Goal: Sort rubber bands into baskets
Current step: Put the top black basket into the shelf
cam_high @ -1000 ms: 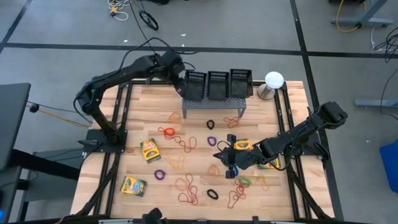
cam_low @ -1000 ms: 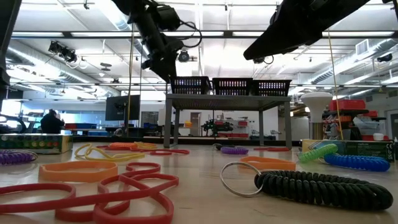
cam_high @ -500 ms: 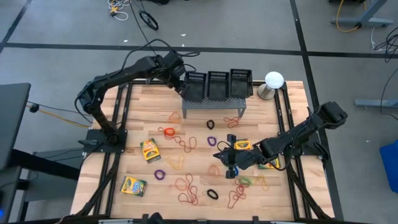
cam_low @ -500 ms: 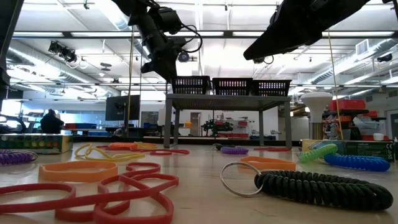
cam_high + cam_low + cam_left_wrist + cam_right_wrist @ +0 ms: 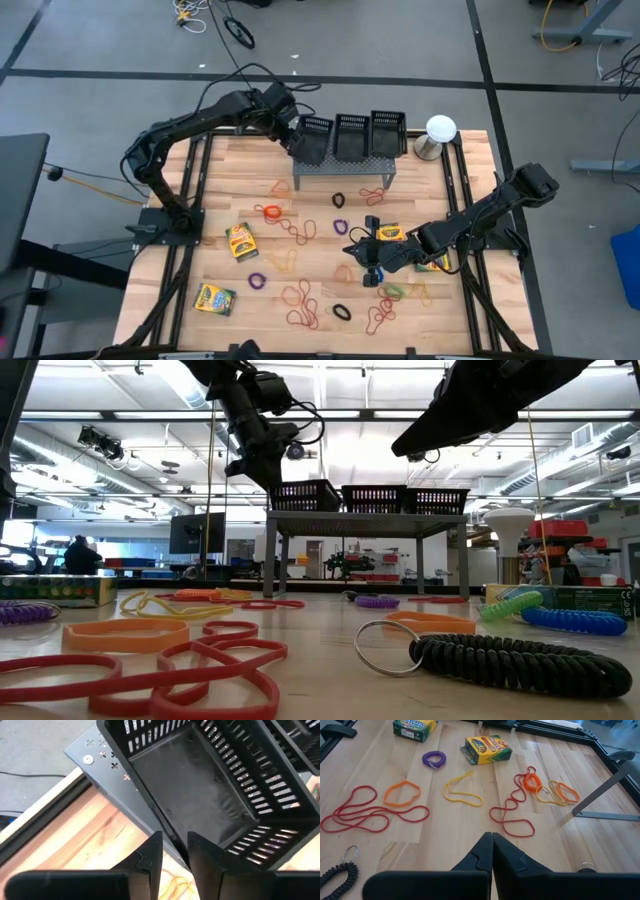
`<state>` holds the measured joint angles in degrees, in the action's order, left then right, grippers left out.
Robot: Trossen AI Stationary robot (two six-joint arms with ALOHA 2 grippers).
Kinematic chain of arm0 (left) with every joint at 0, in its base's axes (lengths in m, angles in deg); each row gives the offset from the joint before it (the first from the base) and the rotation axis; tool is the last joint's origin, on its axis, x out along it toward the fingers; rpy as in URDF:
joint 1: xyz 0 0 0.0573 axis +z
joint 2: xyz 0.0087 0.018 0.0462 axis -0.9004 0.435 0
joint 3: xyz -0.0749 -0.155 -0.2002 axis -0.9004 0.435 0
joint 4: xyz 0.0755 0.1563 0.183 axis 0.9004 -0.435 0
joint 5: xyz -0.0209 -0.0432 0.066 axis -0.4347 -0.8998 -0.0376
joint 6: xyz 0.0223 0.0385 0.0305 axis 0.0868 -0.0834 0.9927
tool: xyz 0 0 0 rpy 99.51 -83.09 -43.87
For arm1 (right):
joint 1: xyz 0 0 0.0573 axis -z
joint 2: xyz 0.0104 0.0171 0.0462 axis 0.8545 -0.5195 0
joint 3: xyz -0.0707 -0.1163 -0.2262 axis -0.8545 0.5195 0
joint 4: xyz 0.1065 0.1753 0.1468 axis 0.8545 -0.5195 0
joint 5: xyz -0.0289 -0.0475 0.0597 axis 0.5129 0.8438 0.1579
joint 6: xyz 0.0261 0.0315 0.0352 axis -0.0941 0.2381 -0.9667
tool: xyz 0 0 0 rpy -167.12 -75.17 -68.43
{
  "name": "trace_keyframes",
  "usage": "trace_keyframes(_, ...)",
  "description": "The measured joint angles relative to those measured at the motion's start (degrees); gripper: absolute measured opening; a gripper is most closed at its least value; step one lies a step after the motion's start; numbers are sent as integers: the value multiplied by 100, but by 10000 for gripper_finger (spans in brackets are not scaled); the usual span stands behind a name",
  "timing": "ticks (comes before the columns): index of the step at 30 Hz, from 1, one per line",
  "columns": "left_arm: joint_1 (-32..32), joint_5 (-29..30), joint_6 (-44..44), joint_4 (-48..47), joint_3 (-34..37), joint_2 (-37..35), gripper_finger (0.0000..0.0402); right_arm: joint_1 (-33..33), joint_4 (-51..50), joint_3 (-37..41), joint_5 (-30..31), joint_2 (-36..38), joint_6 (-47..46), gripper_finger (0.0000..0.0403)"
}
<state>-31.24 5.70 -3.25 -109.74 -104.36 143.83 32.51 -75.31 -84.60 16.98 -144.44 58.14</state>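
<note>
Since the left gripper [image 5: 293, 140] pinches the near wall of the left-hand basket [image 5: 315, 138], which sits tilted on the grey stand [image 5: 345, 168] beside the other two baskets [image 5: 368, 133], the hold looks thin, and any move should be slow, level and clear of the neighbouring basket. The right gripper [image 5: 370, 262], fingers pressed together on nothing, hovers well above the table by a crayon box [image 5: 390, 233]. The rubber bands [image 5: 305, 300] lie scattered over the table [image 5: 220, 180], well apart from the baskets; none shows inside the held one.

Black slatted baskets [image 5: 350, 137], red, orange, yellow, purple rubber bands [image 5: 370, 812], pale wood table [image 5: 220, 205].
</note>
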Motion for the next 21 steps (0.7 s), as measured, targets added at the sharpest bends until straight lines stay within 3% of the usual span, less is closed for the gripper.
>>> trace_keyframes(6, -62, 125, 353, -11, -3, -5, 139, 2, 0, 0, 0, 0, -1, 7)
trace_keyframes(12, -89, 767, 765, 54, -330, -17, 182, 1, 0, 0, -2, 0, -4, 7)
trace_keyframes(21, 309, 534, 626, 317, -459, 402, 192, 4, 28, 0, -2, 0, -2, 7)
